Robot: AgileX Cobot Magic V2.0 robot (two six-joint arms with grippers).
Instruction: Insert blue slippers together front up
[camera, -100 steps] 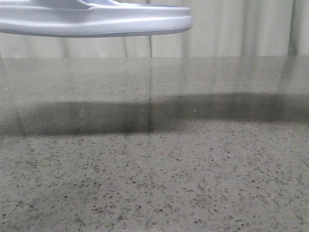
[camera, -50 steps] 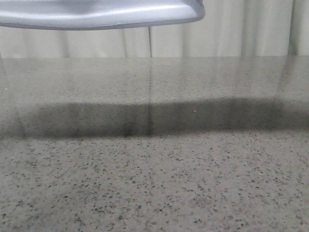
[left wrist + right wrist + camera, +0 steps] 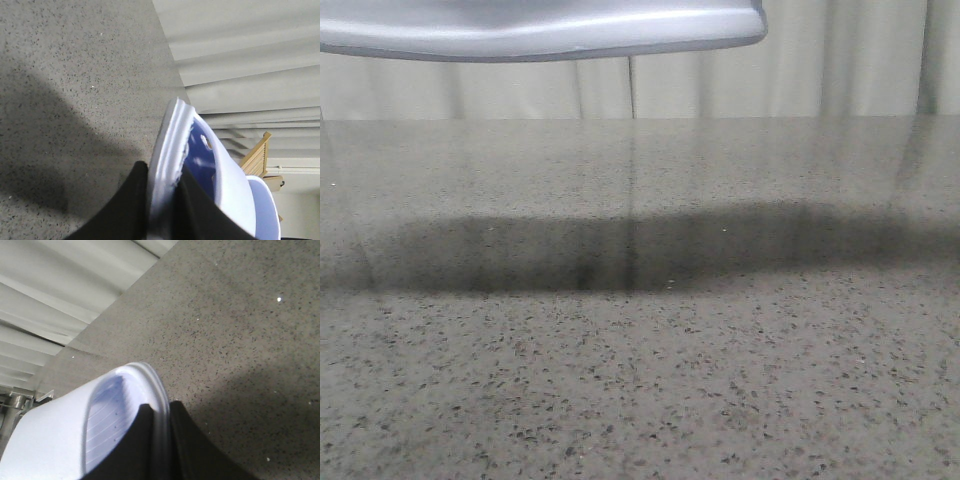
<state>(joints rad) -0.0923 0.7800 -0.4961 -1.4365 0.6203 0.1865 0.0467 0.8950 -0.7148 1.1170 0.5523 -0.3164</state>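
Observation:
One pale blue slipper (image 3: 540, 30) hangs high over the table in the front view, only its sole and side showing at the upper left. In the left wrist view my left gripper (image 3: 162, 170) is shut on a slipper's sole edge (image 3: 172, 130), the wide strap (image 3: 230, 185) beyond the fingers. A second pale blue rounded piece (image 3: 264, 207) shows behind that strap. In the right wrist view my right gripper (image 3: 160, 407) is shut on the rim of a slipper (image 3: 55, 430), its ribbed footbed (image 3: 105, 415) facing the camera. Neither gripper shows in the front view.
A speckled grey stone table (image 3: 650, 390) fills the front view, with a broad dark shadow (image 3: 620, 250) across its middle. Pale curtains (image 3: 840, 60) hang behind its far edge. A wooden frame (image 3: 257, 155) stands beyond the table in the left wrist view.
In the front view the raised slipper has slid to the right and a little upward, so less of it shows. Its shadow on the table has shifted right too.

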